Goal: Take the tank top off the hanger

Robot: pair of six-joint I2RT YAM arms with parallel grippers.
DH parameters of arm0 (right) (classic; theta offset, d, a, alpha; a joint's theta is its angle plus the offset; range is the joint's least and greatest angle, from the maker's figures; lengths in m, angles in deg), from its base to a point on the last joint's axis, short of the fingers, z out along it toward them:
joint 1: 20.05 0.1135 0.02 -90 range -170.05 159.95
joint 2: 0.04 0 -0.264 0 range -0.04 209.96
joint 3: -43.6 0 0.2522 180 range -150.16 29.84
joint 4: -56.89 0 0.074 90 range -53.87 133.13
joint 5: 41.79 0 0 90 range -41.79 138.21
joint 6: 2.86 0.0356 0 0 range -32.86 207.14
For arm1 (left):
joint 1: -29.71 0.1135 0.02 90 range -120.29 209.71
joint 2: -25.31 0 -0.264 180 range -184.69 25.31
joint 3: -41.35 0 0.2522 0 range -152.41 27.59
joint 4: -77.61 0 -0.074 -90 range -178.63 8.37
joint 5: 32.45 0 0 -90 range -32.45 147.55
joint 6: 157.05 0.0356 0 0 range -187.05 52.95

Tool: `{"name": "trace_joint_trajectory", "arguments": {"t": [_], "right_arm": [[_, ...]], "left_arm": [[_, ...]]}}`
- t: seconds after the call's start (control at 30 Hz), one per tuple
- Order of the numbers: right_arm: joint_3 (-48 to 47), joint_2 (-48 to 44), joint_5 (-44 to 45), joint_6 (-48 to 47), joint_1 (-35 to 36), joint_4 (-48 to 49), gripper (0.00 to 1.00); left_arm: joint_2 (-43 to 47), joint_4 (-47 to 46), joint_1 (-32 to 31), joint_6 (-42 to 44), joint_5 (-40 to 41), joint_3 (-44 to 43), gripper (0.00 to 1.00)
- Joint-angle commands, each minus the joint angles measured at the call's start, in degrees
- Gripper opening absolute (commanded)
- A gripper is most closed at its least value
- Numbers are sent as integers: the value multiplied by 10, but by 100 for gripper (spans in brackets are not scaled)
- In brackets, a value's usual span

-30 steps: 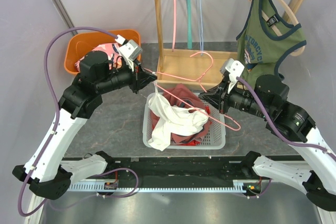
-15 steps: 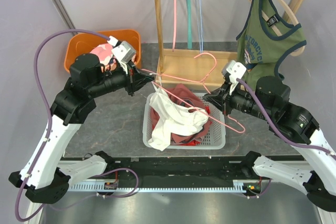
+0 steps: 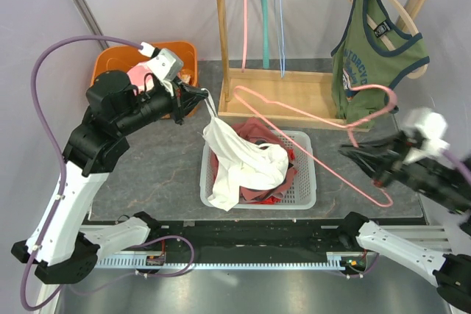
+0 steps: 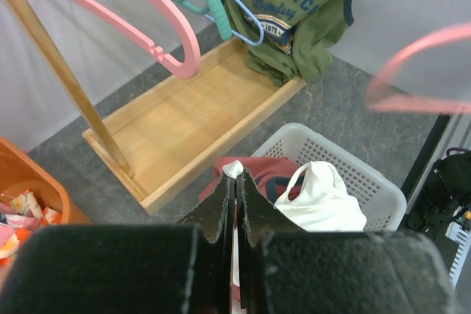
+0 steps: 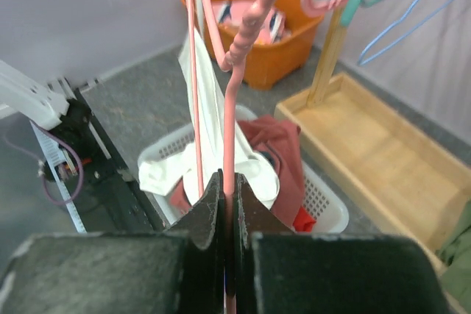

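Swung rightward off white tank top [image 3: 235, 156], pink hanger [image 5: 229, 130] pinched by right claw [image 5: 224, 178], left claw [image 4: 235, 182] pinching top

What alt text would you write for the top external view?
The left hand pinches a strap of a white tank top above a laundry basket while the right hand grips a pink hanger. A green tank top hangs behind.

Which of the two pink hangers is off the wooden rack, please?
The pink hanger clamped in the right gripper's jaws, held in mid-air; the other pink hanger hangs on the rack beside the teal hanger.
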Motion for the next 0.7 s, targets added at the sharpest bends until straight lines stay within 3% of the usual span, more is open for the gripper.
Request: {"name": "trace_joint_trajectory", "arguments": {"t": [0.0, 0.13, 0.27, 0.37, 0.5, 0.63, 0.67], "right_arm": [[-66, -20, 27, 20, -1, -40, 0], [-84, -21, 121, 43, -1, -38, 0], [-105, 0, 226, 53, -1, -38, 0], [-122, 21, 318, 68, -1, -47, 0], [-153, 57, 355, 88, -1, -57, 0], [-168, 97, 382, 94, -1, -58, 0], [-171, 103, 387, 93, -1, -57, 0]], "left_arm": [[-22, -10, 3, 12, -36, 0, 2], [-44, -14, -9, -9, -155, -7, 2], [-73, 1, -52, 15, -179, -48, 2], [-93, 37, -97, 72, -138, -66, 2], [-93, 65, -155, 141, -5, 55, 2], [-104, 84, -163, 163, 10, 141, 2], [-103, 80, -163, 170, 10, 154, 6]]}}
